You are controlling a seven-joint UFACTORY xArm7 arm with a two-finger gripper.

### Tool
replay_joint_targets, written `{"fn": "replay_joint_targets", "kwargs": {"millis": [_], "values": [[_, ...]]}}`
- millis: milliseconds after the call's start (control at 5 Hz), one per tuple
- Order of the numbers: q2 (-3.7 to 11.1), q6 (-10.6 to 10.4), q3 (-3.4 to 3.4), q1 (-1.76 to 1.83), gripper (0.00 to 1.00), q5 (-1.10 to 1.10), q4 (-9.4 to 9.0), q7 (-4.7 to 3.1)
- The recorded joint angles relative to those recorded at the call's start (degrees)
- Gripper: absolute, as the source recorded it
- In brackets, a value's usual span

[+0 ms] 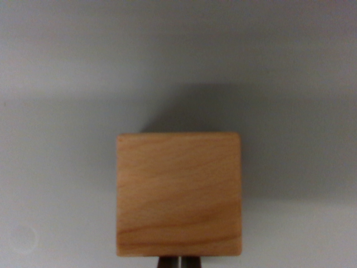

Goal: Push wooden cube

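To push the cube (179,194) well, go slow and straight, with the push on the middle of its near side — then it should slide and not turn. The cube sits on the grey worktop (56,167), low in the wrist view. The fingers (179,262) peek out just under it, tips close together with only a thin gap — they look right up against it.

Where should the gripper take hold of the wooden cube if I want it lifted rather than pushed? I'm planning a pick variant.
Grip the wooden cube across its two flat, parallel side faces, at the wrist view's left and right, coming straight at the face shown. Both sides have bare surface beside them. The gripper barely shows at the cube's lower edge, fingertips apparently together, so it would need opening first.
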Motion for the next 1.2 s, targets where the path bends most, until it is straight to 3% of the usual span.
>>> {"fn": "replay_joint_targets", "kwargs": {"millis": [200,400,600,800,1000,1200], "values": [[0.00,0.00,0.00,0.00,1.00,0.00,0.00,0.00],[1.23,0.79,-0.06,0.01,1.00,-0.07,2.02,-0.02],[1.23,0.79,-0.06,0.01,1.00,-0.07,2.02,-0.02],[2.36,1.52,-0.11,0.02,1.00,-0.12,3.88,-0.03],[2.36,1.52,-0.11,0.02,1.00,-0.12,3.88,-0.03],[3.27,2.11,-0.15,0.03,1.00,-0.17,5.38,-0.04]]}}
